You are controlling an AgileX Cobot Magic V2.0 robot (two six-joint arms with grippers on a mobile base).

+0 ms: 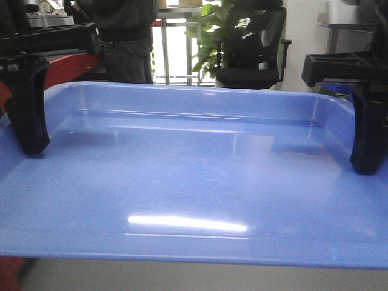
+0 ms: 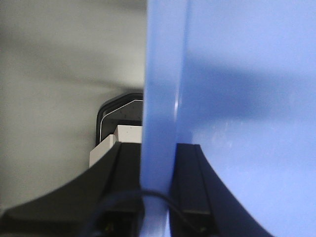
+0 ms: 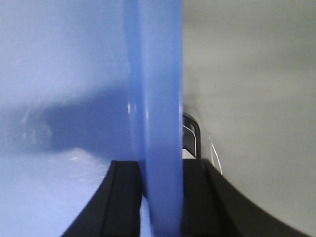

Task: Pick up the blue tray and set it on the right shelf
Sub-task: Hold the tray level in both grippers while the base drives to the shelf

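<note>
Currently, item in hand: the blue tray (image 1: 194, 176), large and shallow, held level across the front view and filling most of it, empty, with a ceiling light glaring off its glossy floor. Left gripper (image 2: 157, 165): jaws closed narrowly over the tray's left rim, one black finger inside the wall and one outside. Right gripper (image 3: 160, 173): same pinch on the opposite rim. Step, as judged: carrying, with the tray apparently raised, since both wrist views show only blurred grey floor (image 2: 54, 74) beyond the rim and no tabletop under it. Next move calls for both arms travelling together toward the right shelf, grips kept even so the tray neither twists nor slips; that shelf cannot be made out with certainty in these views. Room, behind the tray: a red-edged table (image 1: 70, 68) at left, a standing person (image 1: 124, 36), a leafy plant (image 1: 209, 36), a black office chair (image 1: 251, 54).
</note>
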